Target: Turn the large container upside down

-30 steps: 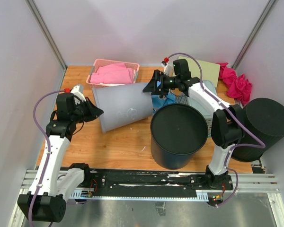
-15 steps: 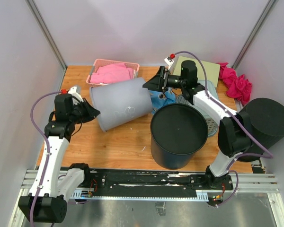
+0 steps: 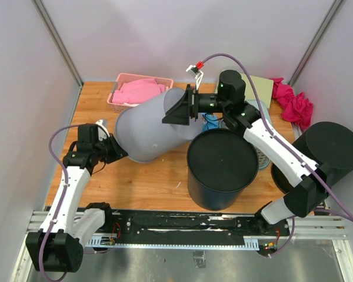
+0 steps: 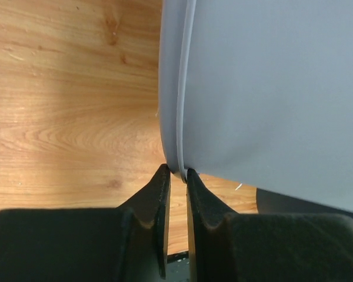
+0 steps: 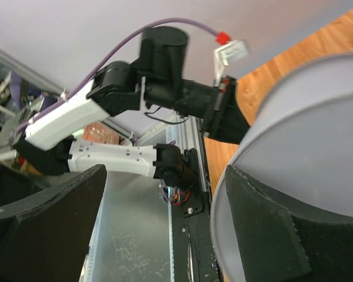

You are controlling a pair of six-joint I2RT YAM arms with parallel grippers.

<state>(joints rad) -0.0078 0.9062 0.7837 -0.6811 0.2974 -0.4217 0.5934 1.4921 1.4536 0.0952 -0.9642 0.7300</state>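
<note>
The large grey container (image 3: 150,126) stands tilted on the wooden table (image 3: 147,182), its rimmed mouth down at the lower left and its other end raised toward the right. My left gripper (image 3: 114,154) is shut on the container's rim (image 4: 177,117), with the thin rim pinched between its fingertips (image 4: 162,176). My right gripper (image 3: 179,109) is open at the raised end. In the right wrist view the container (image 5: 306,153) fills the right side, and one finger (image 5: 265,235) lies against it. The other finger (image 5: 47,229) is clear of the container.
A black bin (image 3: 220,167) stands upright just right of the container. Another black bin (image 3: 329,150) sits at the far right. A pink basket (image 3: 138,91) of pink cloth is behind, with blue cloth (image 3: 209,123), a green board (image 3: 260,87) and red cloth (image 3: 294,103).
The container's right end has risen, so it tilts from lying on its side toward mouth-down. My right gripper moved left and up with it. My left gripper dropped lower with the rim.
</note>
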